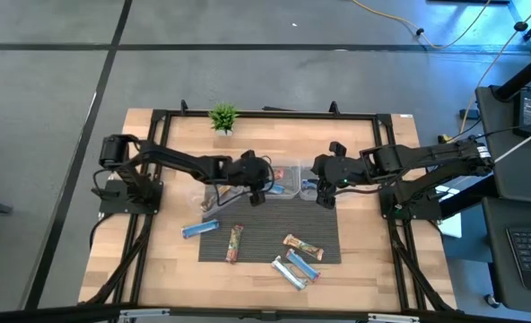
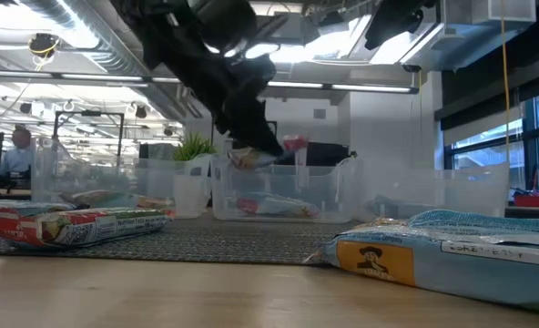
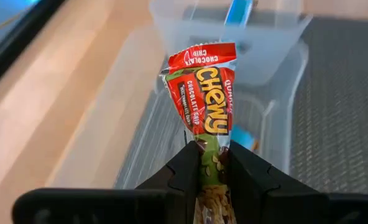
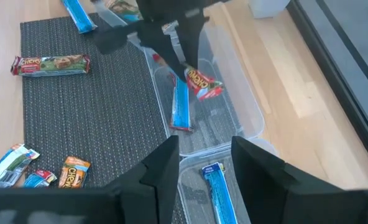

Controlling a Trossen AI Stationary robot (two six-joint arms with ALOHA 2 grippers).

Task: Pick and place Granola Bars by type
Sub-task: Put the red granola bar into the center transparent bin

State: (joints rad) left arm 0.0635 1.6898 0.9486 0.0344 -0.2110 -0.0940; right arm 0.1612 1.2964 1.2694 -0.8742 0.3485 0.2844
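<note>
My left gripper [image 3: 214, 152] is shut on a red and brown Chewy bar [image 3: 206, 93] and hangs over the middle clear bin [image 4: 234, 106], which has a blue bar [image 4: 181, 109] lying on its floor. My right gripper [image 4: 206, 146] is open and touches nothing; it hovers over the neighbouring bin [image 4: 199, 186], where another blue bar [image 4: 215, 183] lies. Flat on the dark mat lie a red-brown bar [image 1: 236, 242], a brown bar [image 1: 301, 244] and blue and silvery-white bars [image 1: 297, 269]. A blue bar [image 1: 200, 229] lies at the mat's left edge. My left gripper pinches the Chewy bar between its two fingers near the middle of the wrapper. The fingers come from above, slanting down. The bar sticks out on both sides of them, lifted clear, with its red end [image 4: 199, 84] just above the middle bin.
A row of clear bins [image 2: 279, 196] stands at the mat's far edge between the two arms. A small green plant [image 1: 222, 117] sits at the table's far edge. The dark mat [image 1: 265, 229] has bare room in its middle. Bare wood lies on both sides of the mat.
</note>
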